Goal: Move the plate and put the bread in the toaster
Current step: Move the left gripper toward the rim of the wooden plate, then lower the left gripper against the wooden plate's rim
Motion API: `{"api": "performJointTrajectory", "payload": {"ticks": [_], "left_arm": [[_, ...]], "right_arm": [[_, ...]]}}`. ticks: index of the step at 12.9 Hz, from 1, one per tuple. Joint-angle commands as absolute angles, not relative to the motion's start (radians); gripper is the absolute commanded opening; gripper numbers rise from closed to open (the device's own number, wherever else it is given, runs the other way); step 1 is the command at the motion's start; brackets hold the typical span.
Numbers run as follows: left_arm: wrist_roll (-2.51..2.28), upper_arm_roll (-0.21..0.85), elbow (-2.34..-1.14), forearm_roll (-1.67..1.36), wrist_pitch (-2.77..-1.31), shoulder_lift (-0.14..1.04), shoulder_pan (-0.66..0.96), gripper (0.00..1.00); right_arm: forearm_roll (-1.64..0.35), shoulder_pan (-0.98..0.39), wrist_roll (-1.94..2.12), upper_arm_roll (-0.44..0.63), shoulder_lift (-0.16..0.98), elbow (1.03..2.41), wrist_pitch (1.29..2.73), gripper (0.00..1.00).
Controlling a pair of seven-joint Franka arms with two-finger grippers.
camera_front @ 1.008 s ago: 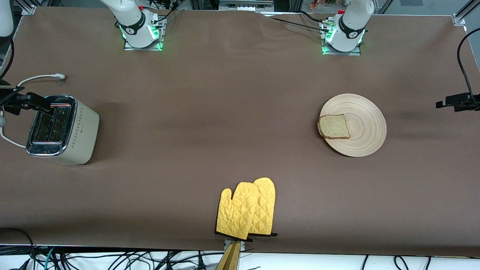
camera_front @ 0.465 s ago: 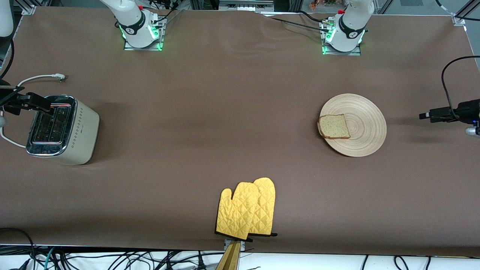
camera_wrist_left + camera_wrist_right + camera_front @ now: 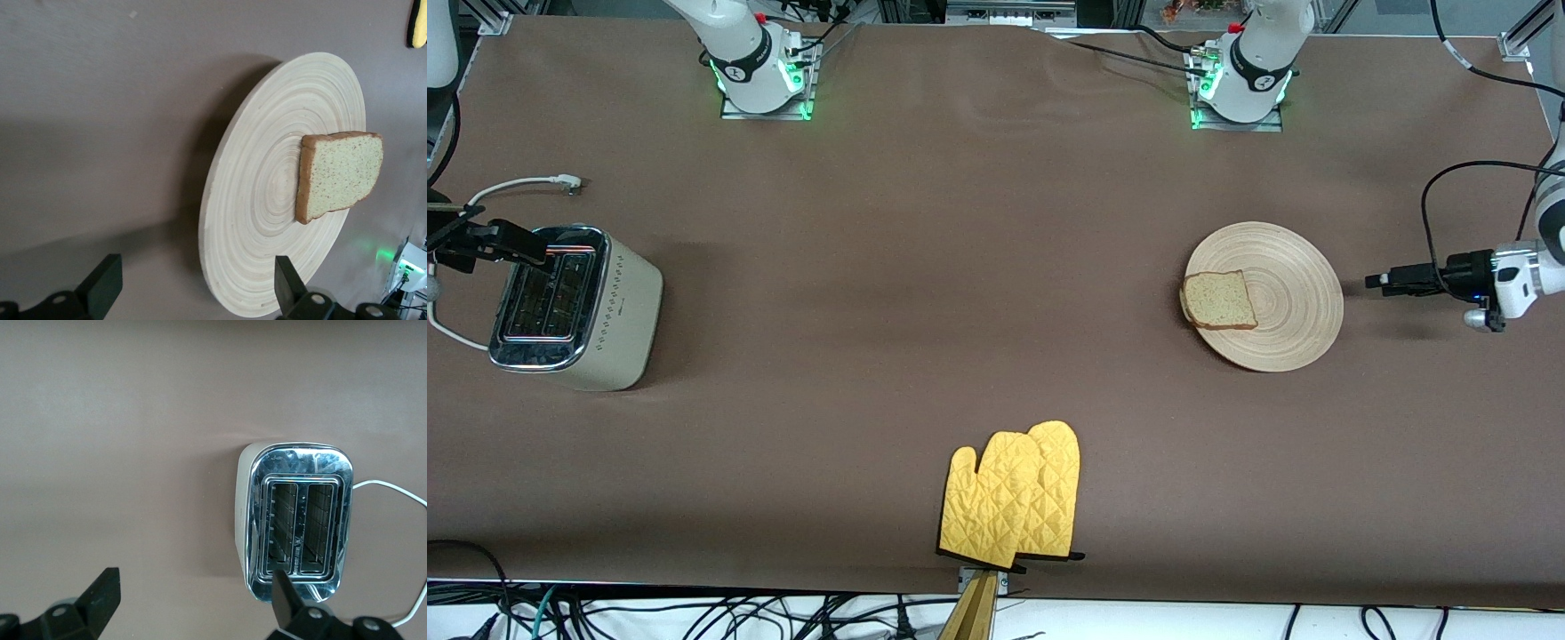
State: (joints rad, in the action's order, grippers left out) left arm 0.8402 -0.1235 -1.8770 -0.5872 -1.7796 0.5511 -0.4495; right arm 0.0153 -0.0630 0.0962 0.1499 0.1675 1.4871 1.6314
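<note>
The beige wooden plate (image 3: 1294, 293) lies toward the left arm's end of the table. One slice of bread (image 3: 1218, 300) rests flat on its rim side facing the table's middle. My left gripper (image 3: 1376, 283) hovers low just outside the plate's edge toward the table end, open and empty. In the left wrist view the plate (image 3: 253, 200) and bread (image 3: 340, 175) lie ahead of that open gripper (image 3: 197, 283). The cream toaster (image 3: 574, 307) stands at the right arm's end, slots up. My right gripper (image 3: 534, 249) waits open above it; the right wrist view shows the toaster (image 3: 297, 520) beside the open right gripper (image 3: 195, 597).
A pair of yellow oven mitts (image 3: 1014, 498) lies at the table's front edge, in the middle. The toaster's white cord (image 3: 516, 185) curls on the table, farther from the front camera than the toaster. Brown cloth covers the table.
The left gripper has come in from the table's end toward the plate's edge. The right arm, plate, bread and toaster have not moved.
</note>
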Motion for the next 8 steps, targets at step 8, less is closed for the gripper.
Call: {"api": "performJointTrajectory", "payload": {"ticks": [8], "left_arm": [[1.009, -0.074, -1.905, -0.723, -1.821, 0.620, -0.440, 1.00]], "right_arm": [[0.005, -0.052, 0.091, 0.146, 0.169, 1.480, 1.624, 1.00]]}}
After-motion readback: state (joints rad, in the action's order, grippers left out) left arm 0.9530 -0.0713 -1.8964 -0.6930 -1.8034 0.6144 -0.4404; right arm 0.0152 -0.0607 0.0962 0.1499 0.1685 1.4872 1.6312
